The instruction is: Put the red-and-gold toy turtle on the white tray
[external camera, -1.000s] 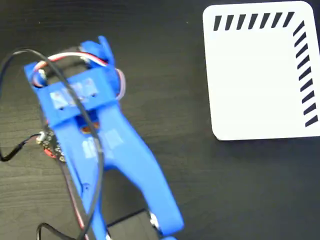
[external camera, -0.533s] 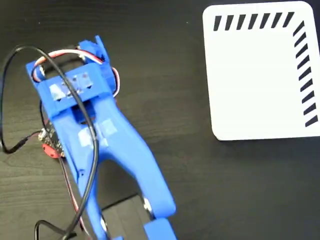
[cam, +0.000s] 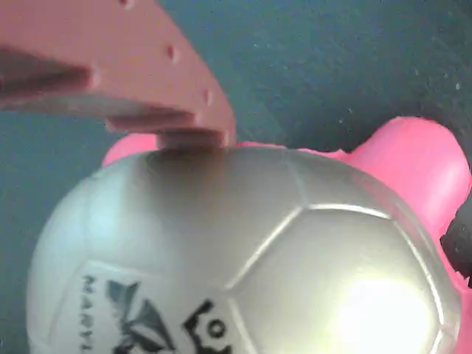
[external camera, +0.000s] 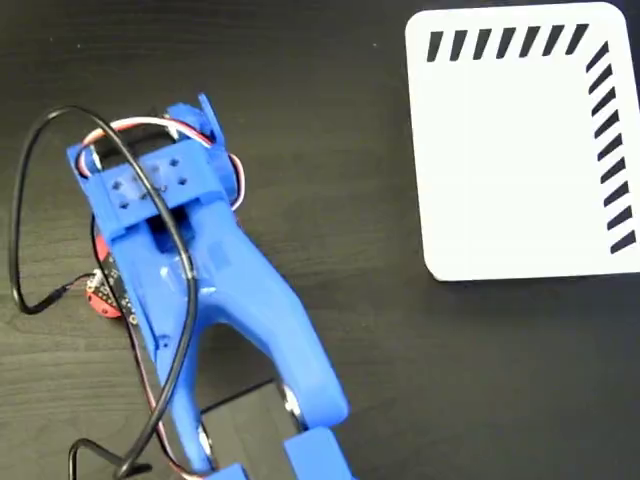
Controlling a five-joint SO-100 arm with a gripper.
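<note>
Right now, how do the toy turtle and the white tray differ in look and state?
The small glossy toy turtle has a rounded domed shell with pink-red limbs; the flat white square tray is flat, with black diagonal stripes along two edges. The turtle sits almost hidden under the blue arm in the fixed view, a gripper finger against its shell; the tray lies open, bare and untouched. Both rest on the dark table.

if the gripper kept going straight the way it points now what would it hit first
Most likely the glossy domed shell of the red-and-gold toy turtle: it fills the wrist view right beneath the gripper's finger, which seems to touch it already, though depth is unclear.
</note>
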